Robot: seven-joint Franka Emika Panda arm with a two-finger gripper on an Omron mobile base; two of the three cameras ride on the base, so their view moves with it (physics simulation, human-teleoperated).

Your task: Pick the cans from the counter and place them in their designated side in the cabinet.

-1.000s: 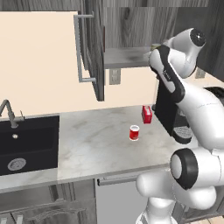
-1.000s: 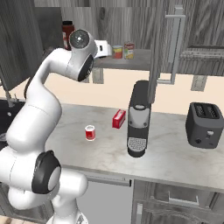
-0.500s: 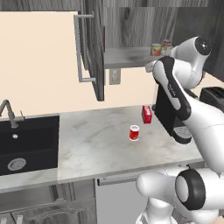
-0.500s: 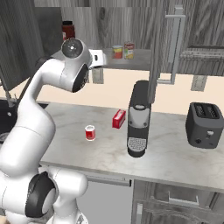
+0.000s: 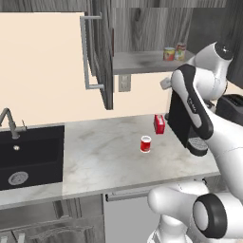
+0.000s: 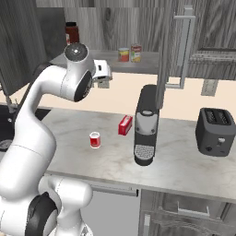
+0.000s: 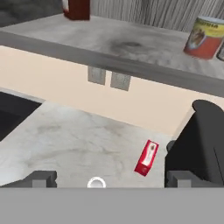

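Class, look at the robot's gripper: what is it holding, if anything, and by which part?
Nothing is held. The gripper is open and empty, up in the air above the counter, with the red can below on the counter.

No words or numbers can be read anywhere. The yellow can point(image 7: 204, 37) on the shelf has a label with dark marks near its top, but they are too blurry to read. The red box point(image 7: 146, 158) has a pale mark, also too small to read.
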